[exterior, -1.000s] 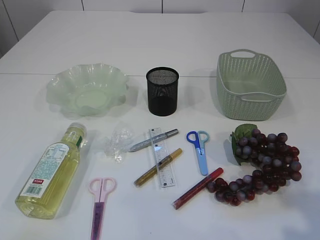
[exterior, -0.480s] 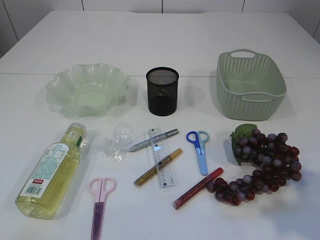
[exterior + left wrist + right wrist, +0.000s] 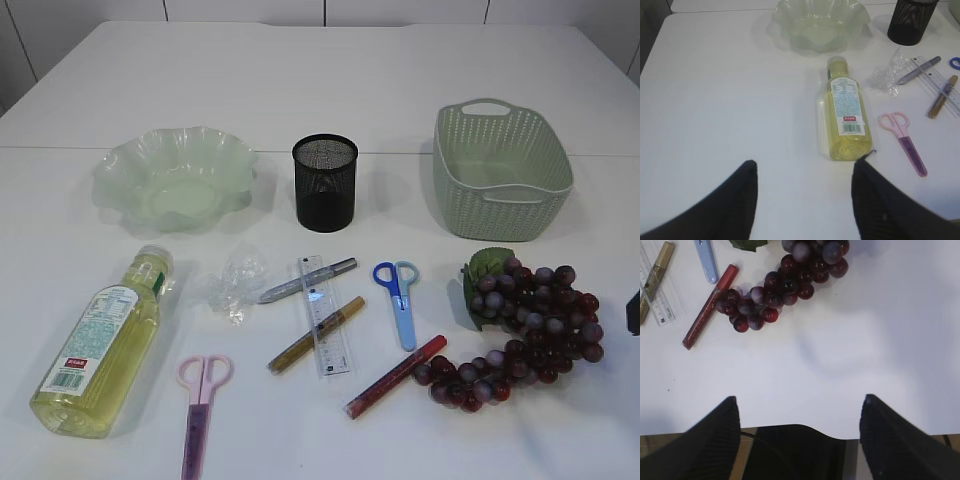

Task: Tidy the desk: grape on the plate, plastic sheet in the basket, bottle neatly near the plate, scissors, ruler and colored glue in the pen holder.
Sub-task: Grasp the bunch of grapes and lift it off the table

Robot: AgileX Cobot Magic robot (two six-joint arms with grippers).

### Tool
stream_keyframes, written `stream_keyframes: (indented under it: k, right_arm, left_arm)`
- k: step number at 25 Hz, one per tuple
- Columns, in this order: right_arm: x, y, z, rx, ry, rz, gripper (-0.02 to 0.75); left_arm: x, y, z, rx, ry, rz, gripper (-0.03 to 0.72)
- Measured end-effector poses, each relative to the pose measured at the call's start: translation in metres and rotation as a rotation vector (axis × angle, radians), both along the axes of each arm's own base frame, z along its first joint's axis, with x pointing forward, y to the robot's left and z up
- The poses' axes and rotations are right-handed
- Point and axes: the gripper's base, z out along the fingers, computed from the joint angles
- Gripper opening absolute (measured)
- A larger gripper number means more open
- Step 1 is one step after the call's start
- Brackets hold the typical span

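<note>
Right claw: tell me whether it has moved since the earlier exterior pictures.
Yes. The right claw now shows as a dark sliver at the right edge, level with the purple grape bunch; earlier that edge was bare, so it has come inward, leftward.

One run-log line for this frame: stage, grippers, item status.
stage: start, nothing sorted | left gripper: open, empty, above table near bottle | right gripper: open, empty, near grapes | plate, basket, pen holder: nothing visible inside

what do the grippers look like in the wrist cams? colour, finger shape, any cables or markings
Both are matte black. The left gripper shows two broad fingers with rounded tips and a fine ribbed texture. The right gripper has similar ribbed black fingers, plus a thin dark cable looping near its base. No markings visible on either.
</note>
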Motion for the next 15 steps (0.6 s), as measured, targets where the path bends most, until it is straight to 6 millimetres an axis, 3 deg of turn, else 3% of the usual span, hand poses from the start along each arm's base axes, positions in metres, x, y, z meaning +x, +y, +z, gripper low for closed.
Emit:
stream_keyframes:
  k: [15]
  right_arm:
    - [0.059, 0.011, -0.056, 0.111, 0.175, -0.128, 0.576]
  left_arm:
    - [0.000, 0.000, 0.000, 0.000, 0.000, 0.000, 0.435]
